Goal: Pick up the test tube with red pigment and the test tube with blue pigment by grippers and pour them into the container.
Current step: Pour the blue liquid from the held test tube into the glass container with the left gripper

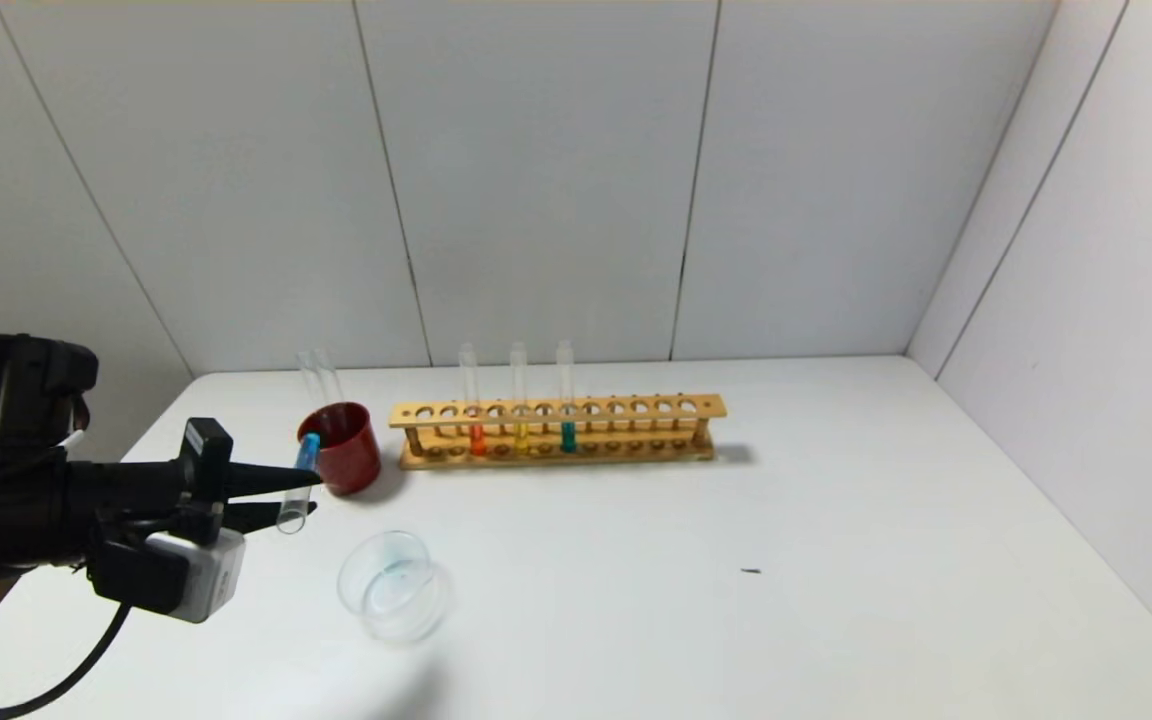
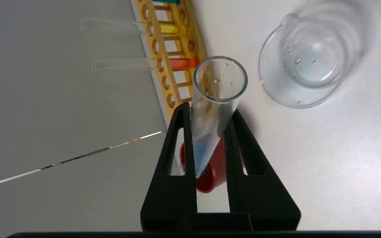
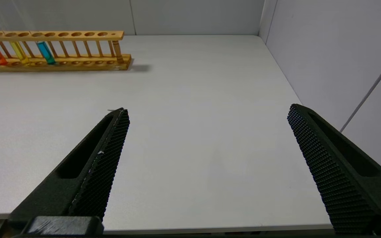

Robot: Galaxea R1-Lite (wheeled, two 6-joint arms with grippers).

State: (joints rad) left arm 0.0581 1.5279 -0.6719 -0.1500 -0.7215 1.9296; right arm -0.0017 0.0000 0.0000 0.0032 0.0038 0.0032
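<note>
Now left gripper [image 1: 308,490] fingers clamped on test tube with blue pigment [image 1: 299,486], mouth tilted toward container [image 1: 393,584], right gripper [image 3: 207,165] wide open.

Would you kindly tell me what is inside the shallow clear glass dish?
The shallow clear glass dish shows only a faint bluish film and a few droplets; nothing covers it.

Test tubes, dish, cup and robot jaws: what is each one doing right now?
Left gripper: shut on the blue tube.
Test tube with blue pigment: held, tipped, liquid still at its closed end.
Test tube with red pigment: upright in the rack.
Yellow tube: upright in rack.
Teal tube: upright in rack.
Container: on the table, nearly empty.
Red cup: upright.
Right gripper: open, idle.
</note>
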